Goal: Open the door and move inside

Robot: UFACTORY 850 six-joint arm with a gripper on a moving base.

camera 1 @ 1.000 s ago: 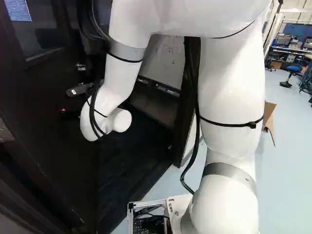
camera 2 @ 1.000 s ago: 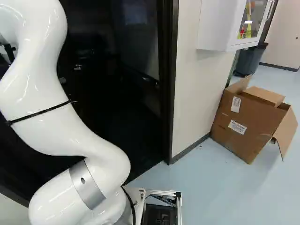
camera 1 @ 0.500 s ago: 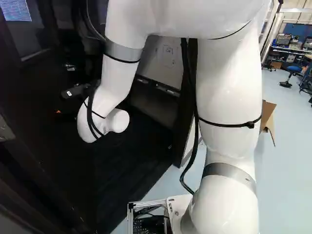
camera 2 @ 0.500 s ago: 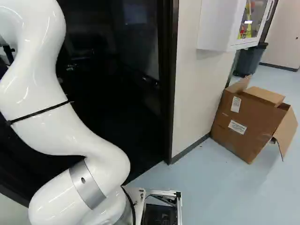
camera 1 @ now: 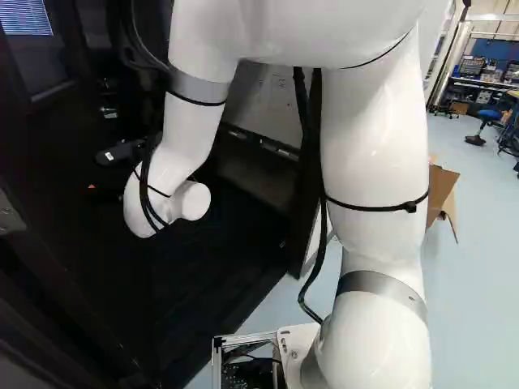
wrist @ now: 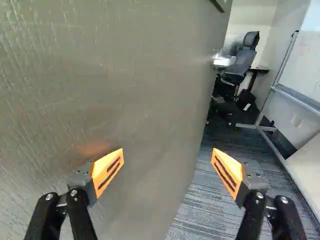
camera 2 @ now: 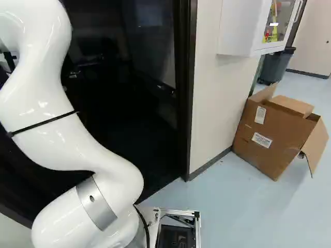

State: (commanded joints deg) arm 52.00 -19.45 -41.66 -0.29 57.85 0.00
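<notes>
We have the door (wrist: 115, 85) standing open, its broad grey-brown face filling the space ahead of one finger and running away from us to an upright edge. Our fingers (wrist: 108, 170) are spread wide, orange pads facing each other with nothing gripped between them. One finger lies over the door's face in the wrist view, the other out past its edge, over the striped carpet (wrist: 200, 210) of the room; whether either touches the door we cannot tell

Beyond the edge we see a dark chair (wrist: 241, 62) deeper in the room, and beside the way in, a white panel (wrist: 300, 112) in a metal frame

In the left base view our arm (camera 1: 373, 146) rises right of the middle, bends over and drops its wrist (camera 1: 150, 203) into the dark at the left, where the door is hard to make out

The right base view shows the dark doorway frame (camera 2: 185, 88) meeting a pale wall (camera 2: 214, 93). On that wall hangs a white cabinet (camera 2: 238, 28), with a grey bin (camera 2: 276, 67) behind it. Below, an open cardboard box (camera 2: 271, 137) leans by the wall's foot on the pale blue floor (camera 2: 232, 206)
</notes>
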